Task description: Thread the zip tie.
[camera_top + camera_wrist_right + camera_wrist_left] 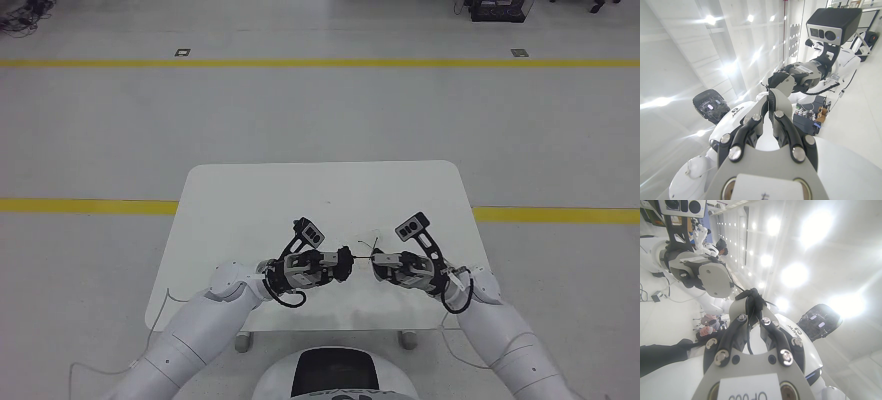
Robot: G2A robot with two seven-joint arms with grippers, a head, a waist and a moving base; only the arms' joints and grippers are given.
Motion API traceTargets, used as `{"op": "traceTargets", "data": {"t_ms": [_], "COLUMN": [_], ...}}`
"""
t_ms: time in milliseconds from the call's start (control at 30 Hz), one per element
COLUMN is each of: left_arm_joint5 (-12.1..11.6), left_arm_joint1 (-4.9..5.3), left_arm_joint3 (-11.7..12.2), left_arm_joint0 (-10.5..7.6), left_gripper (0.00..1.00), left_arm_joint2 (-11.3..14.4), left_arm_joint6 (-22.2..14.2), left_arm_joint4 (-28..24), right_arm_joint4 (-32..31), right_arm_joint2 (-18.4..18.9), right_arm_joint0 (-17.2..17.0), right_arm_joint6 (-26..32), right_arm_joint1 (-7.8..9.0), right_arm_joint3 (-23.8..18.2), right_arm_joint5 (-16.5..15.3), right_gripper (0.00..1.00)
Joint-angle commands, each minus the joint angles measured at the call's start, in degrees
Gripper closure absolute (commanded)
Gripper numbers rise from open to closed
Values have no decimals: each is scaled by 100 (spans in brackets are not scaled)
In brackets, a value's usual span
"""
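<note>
The two arms are held over the near half of a white rectangular table with rounded corners point(300, 190), and their grippers point toward each other, tip against tip, near the middle of the table's width.

The left gripper point(345, 262) is clenched. In its own wrist view the two grey fingers of this gripper point(751, 298) come together at the tips, which are wrapped in black material. A thin black plastic zip tie point(749, 321) is pinched there. The strap passes back between the fingers toward the palm, and one thin black end sticks out sideways past the tips.

The right gripper point(377, 262) is clenched too. In the right wrist view its ribbed black pads point(769, 96) are pressed flat one on the other, with no gap between them. Just beyond them is the left gripper point(776, 81), almost touching.

In the top view the zip tie point(360, 259) shows as a short dark line in the air above the table. It bridges the small space between the two grippers and reaches the tips of both, so each gripper grasps one part of it. The tie does not touch the table.

The left wrist view shows the right gripper point(732, 285) just beside the wrapped tips.
</note>
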Motion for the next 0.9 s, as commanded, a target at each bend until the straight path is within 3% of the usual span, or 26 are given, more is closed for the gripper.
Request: {"op": "traceTargets", "data": {"t_ms": [0,867], "left_arm_joint5": [0,0], "left_arm_joint1": [0,0], "left_arm_joint3": [0,0], "left_arm_joint0": [0,0], "left_gripper": [100,100], "left_arm_joint2": [0,0], "left_arm_joint6": [0,0], "left_arm_joint4": [0,0], "right_arm_joint4": [5,26], "right_arm_joint2": [9,104], "right_arm_joint0": [-6,-68], "right_arm_joint6": [0,0], "right_arm_joint1": [2,26], "right_arm_joint3": [5,28], "right_arm_joint5": [-4,-44], "right_gripper": [100,100]}}
